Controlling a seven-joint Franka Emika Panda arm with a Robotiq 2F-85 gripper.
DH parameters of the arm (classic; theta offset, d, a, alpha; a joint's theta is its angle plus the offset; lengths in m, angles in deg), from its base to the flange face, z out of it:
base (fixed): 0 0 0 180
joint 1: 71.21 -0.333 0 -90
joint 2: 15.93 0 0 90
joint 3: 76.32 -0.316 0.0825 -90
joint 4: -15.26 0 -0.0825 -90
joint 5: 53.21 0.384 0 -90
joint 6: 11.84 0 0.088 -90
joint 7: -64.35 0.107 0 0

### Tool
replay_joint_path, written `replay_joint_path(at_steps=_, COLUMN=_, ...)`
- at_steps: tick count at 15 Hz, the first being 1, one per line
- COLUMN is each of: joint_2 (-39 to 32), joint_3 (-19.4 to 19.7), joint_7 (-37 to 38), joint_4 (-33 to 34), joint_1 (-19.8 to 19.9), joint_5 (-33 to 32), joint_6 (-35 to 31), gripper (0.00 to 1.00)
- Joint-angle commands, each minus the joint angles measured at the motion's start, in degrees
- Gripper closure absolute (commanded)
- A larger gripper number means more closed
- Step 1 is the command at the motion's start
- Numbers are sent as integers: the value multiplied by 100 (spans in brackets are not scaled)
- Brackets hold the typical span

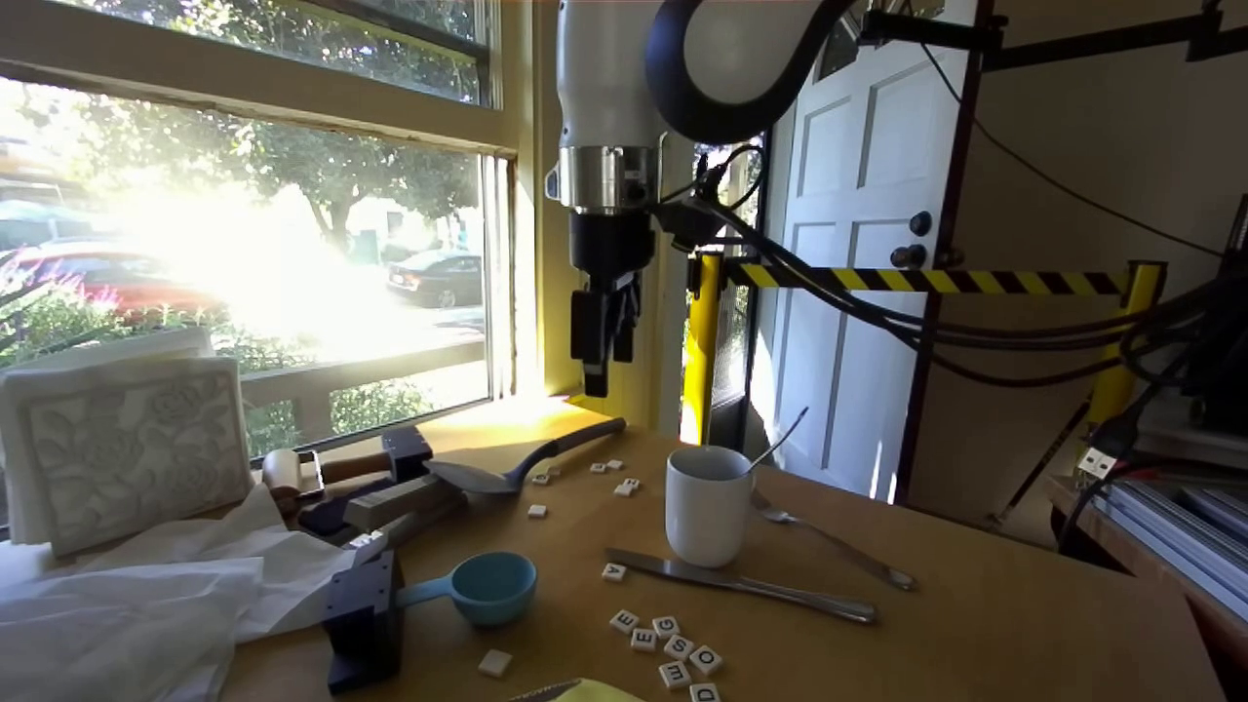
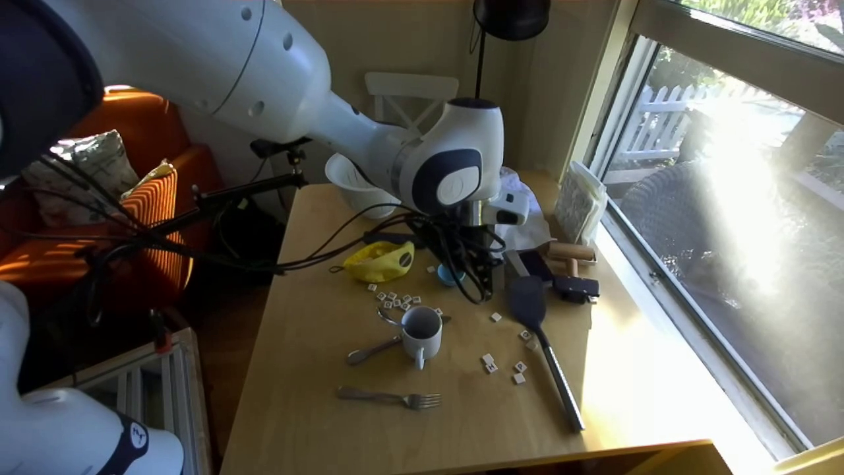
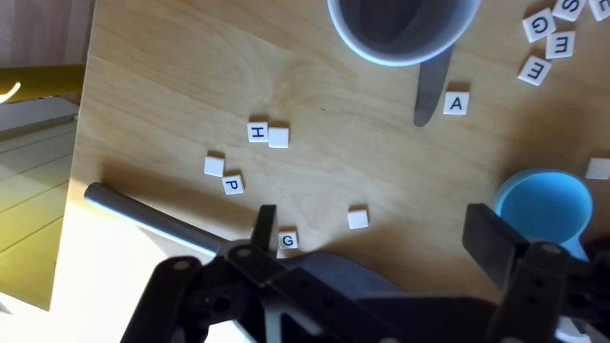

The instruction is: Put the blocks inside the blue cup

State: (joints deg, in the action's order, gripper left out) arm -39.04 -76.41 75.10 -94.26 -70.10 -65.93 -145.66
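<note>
The blocks are small white letter tiles lying scattered on the table. A blank tile (image 3: 358, 219) lies between my fingers as seen in the wrist view, with a G tile (image 3: 288, 239) beside the left finger. H (image 3: 258, 132), P (image 3: 232, 184) and A (image 3: 456, 103) tiles lie farther off. A cluster of tiles (image 1: 679, 646) also shows in both exterior views (image 2: 397, 303). The light-blue cup (image 3: 543, 207), with a handle, looks empty; it shows in both exterior views (image 1: 493, 589) (image 2: 450, 275). My gripper (image 3: 374, 228) is open and empty, well above the table (image 1: 606, 370).
A white mug (image 1: 708, 507) with a utensil in it stands beside a knife (image 1: 741, 583). A fork (image 2: 389, 398) and a dark spatula (image 2: 544, 343) lie on the table. A yellow pouch (image 2: 379, 262), wooden tools (image 2: 571, 252) and white paper (image 1: 195, 585) are near the cup. The window borders one side.
</note>
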Motion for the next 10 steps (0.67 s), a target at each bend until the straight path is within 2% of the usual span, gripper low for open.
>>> replay_joint_path(at_steps=1, joint_2=243, joint_3=186, joint_7=56, joint_4=-310, joint_1=-42, joint_5=265, joint_6=-118, gripper=0)
replay_joint_path(at_steps=4, joint_2=-95, joint_3=268, joint_7=73, joint_4=-186, joint_1=89, joint_5=639, joint_6=-377, gripper=0)
replay_joint_path(at_steps=7, joint_2=-491, joint_3=146, joint_7=-294, joint_4=4, joint_1=268, joint_5=1224, joint_6=-744, gripper=0)
replay_joint_path(at_steps=10, joint_2=-879, joint_3=92, joint_7=-549, joint_4=217, joint_1=280, joint_5=1427, joint_6=-1223, gripper=0)
